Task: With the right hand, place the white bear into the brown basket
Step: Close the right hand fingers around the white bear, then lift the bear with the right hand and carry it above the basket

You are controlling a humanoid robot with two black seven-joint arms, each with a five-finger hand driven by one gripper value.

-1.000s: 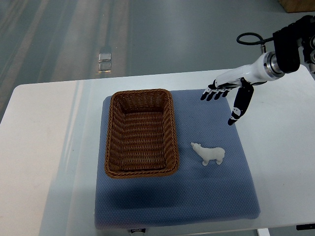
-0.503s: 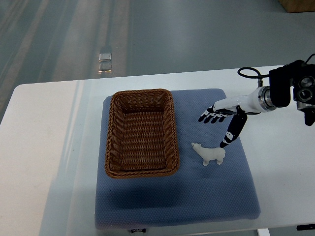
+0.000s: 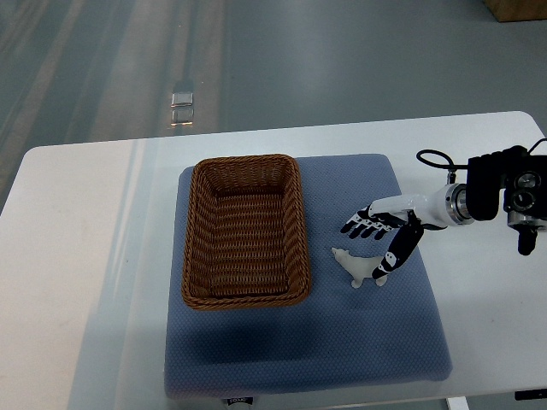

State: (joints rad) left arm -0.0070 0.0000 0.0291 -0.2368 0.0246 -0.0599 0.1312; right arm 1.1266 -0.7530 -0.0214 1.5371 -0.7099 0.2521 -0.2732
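A small white bear stands on the blue mat, just right of the brown wicker basket. The basket is empty. My right hand comes in from the right edge and hovers right over the bear. Its fingers are spread above the bear's back and its thumb hangs down over the bear's rear. The hand is open and holds nothing. The bear's rear half is partly hidden by the thumb. The left arm is out of view.
The blue mat lies on a white table. The basket takes up the mat's left half. The floor lies beyond the table's far edge.
My right hand has come down and toward the front left, from beside the mat's far right corner to directly over the bear. The bear and the basket have not moved.
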